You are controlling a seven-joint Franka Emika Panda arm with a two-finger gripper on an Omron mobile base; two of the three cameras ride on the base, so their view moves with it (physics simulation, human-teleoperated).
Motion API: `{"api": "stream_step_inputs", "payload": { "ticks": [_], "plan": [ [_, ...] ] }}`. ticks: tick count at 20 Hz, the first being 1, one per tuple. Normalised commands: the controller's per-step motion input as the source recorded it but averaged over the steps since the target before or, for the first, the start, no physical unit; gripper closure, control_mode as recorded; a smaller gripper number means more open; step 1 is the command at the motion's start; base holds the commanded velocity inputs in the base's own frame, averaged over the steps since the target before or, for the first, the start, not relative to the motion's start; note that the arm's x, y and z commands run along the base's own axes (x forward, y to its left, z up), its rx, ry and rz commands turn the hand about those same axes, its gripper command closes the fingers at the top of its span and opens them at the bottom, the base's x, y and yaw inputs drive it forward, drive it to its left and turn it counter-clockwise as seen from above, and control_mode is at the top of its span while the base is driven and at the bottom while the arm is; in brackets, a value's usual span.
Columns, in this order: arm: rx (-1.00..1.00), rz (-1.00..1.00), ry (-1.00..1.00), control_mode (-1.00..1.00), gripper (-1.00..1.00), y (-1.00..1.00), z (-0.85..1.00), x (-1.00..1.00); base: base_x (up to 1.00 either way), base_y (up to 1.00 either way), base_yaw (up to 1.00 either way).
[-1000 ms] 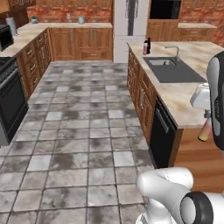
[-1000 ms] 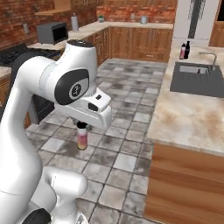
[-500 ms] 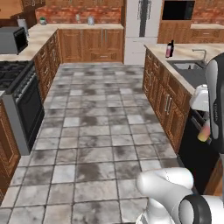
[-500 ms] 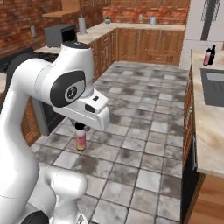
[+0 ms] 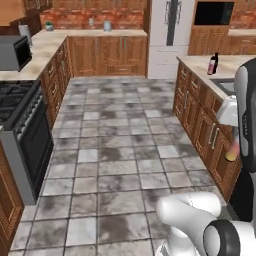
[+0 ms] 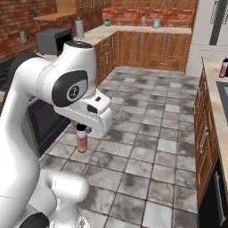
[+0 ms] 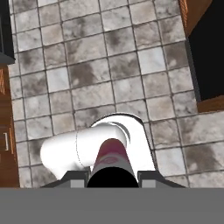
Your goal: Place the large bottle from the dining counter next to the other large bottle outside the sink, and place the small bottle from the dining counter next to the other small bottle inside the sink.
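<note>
The tall bottle (image 6: 82, 140) with a dark cap and a pale pink body fading to yellow-orange at its base hung upright beneath the white hand of the arm, held by its top, with its base clear of the grey mottled tile floor (image 6: 147, 133). The jaws (image 6: 81, 128) were clamped on the bottle's cap end, their tips showing on either side of the cap in the hand view. In the left base view the same bottle's pink-orange lower part (image 5: 232, 149) showed at the right edge, in front of the wooden cabinet fronts (image 5: 197, 117). In the hand view the bottle (image 7: 111, 159) rose from the bottom edge, dark cap nearest the camera and pink shoulder beyond it, with tiled floor past it.

Further off on the right, a beige stone tabletop (image 5: 227, 65) ran over those cabinets, and the slim all-black glossy bottle (image 5: 216, 60) stood on it with a shorter dark reddish bottle (image 5: 211, 65) just beside it, to its left in that view. A corner of the grey recessed sink (image 5: 227, 86) lay near them, towards the robot. A pale fridge (image 5: 167, 35) stood at the back wall. On the left side of the kitchen were a black gas stove (image 5: 15, 107) and a grey microwave (image 5: 14, 51) on another tabletop.
</note>
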Motion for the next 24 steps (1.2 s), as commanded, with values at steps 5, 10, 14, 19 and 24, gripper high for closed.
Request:
{"api": "stream_step_inputs", "payload": {
  "ticks": [5,10,14,19,24],
  "plan": [
    [0.00,0.00,0.00,1.00,1.00,0.00,0.00,0.00,1.00,0.12,0.00],
    [0.00,0.00,0.00,1.00,1.00,0.00,0.00,0.00,1.00,0.11,0.00],
    [0.00,0.00,0.00,1.00,1.00,0.00,0.00,0.00,1.00,0.10,0.00],
    [0.00,0.00,0.00,1.00,1.00,0.00,0.00,0.00,1.00,0.13,0.00],
    [0.00,0.00,0.00,1.00,1.00,0.00,0.00,0.00,1.00,0.16,0.00]
  ]
}}
